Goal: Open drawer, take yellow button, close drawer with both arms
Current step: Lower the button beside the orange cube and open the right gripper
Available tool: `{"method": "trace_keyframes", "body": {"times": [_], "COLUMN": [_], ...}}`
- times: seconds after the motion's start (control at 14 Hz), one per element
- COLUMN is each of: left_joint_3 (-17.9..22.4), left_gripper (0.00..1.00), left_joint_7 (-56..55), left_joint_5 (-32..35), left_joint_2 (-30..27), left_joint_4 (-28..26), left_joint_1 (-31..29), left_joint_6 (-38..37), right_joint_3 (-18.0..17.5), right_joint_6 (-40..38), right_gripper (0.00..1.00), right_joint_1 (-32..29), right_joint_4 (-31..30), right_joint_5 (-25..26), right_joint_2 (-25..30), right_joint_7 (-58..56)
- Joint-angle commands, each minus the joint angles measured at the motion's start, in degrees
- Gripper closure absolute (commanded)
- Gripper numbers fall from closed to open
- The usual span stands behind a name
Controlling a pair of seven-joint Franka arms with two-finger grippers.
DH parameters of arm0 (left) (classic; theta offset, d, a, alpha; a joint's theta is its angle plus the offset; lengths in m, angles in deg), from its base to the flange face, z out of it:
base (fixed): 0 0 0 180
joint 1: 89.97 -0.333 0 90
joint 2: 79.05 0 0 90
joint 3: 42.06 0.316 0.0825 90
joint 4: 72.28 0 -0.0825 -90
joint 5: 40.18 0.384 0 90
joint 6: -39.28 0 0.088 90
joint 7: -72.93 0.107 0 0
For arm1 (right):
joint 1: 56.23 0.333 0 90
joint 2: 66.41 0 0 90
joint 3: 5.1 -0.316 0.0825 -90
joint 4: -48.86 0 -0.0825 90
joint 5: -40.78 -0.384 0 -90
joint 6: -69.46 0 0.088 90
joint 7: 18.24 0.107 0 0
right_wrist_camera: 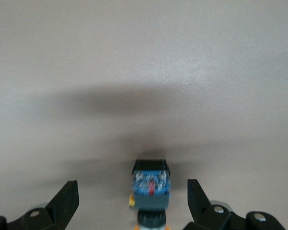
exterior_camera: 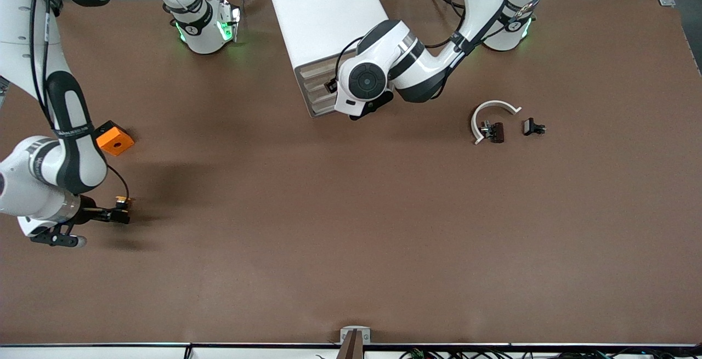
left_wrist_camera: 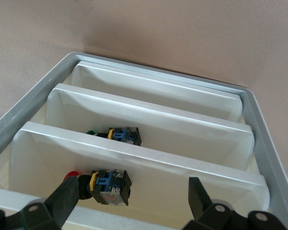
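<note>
Button [right_wrist_camera: 151,189] lay on the table between the spread fingers of the right gripper [exterior_camera: 122,209], near the right arm's end. It looked light, hard and easy to tip; its square body seemed the best hold. The left gripper [left_wrist_camera: 134,196] stood open at the cabinet [exterior_camera: 321,13], whose drawers the arm partly hid.

a brown table [exterior_camera: 351,227] is carrying a white cabinet [exterior_camera: 321,13] between the arms' bases. an orange block [exterior_camera: 114,138] and the button [exterior_camera: 122,201] are lying toward the right arm's end. a white curved piece [exterior_camera: 492,112] and two small black parts [exterior_camera: 496,131] [exterior_camera: 532,126] are lying toward the left arm's end.
</note>
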Motion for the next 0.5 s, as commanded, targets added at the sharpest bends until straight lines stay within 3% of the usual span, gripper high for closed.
{"method": "trace_keyframes", "body": {"times": [0.0, 0.22, 0.43], "left_joint_3": [-0.89, -0.63, 2.09], "left_gripper": [0.0, 0.0, 0.0], "left_joint_7": [-2.33, -2.33, -2.33], "left_joint_5": [-2.65, -2.39, -0.38], "left_joint_2": [0.19, 0.19, 0.02], "left_joint_4": [0.6, 0.86, 4.1], "left_joint_1": [0.65, -0.13, -1.28], "left_joint_6": [-0.45, -0.45, -1.14], "right_joint_3": [-0.71, -0.8, -0.89], "right_joint_6": [-9.34, -21.1, -33.41], "right_gripper": [0.0, 0.0, 0.0], "right_joint_1": [-0.48, 0.31, 1.72], "right_joint_4": [2.43, 7.33, 14.63], "right_joint_5": [-0.43, -0.34, -0.34], "right_joint_2": [5.3, 10.05, 11.46], "right_joint_7": [-0.41, -0.41, 0.03]}}
